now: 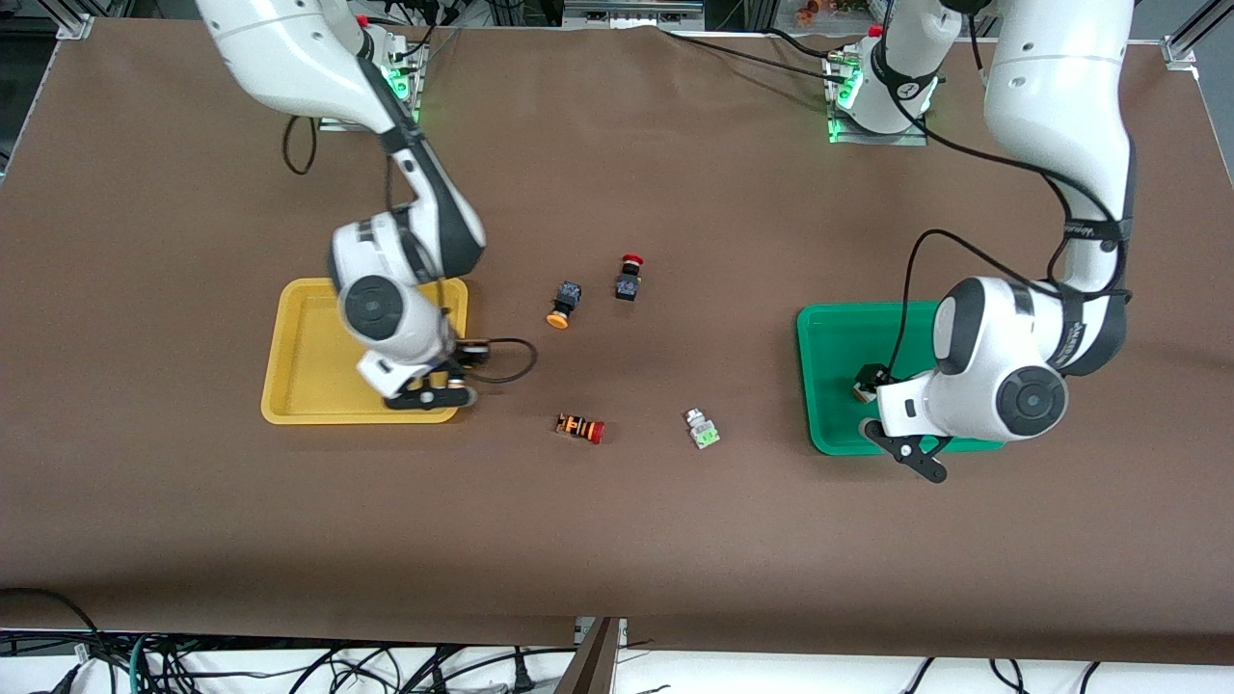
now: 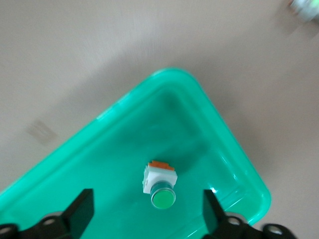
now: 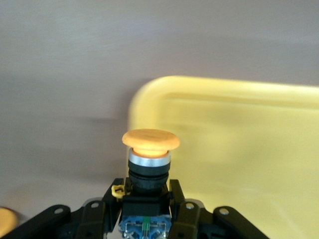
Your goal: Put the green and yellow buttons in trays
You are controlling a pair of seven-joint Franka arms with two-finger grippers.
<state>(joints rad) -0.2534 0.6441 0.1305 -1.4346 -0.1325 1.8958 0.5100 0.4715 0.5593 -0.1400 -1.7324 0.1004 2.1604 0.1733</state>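
While my right claw [image 3: 144, 211] pinches a yellow button [image 3: 149, 159] by its hard, dark, boxy body over the yellow tray [image 1: 299, 386] corner, my left claw [image 2: 147, 211] hangs wide over a green button [image 2: 160, 184] in the green tray [image 2: 124, 114].

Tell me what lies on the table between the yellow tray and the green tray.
Front view: between the yellow tray and green tray lie four buttons: yellow-capped, red-capped black, red-capped orange-striped, green-and-white.
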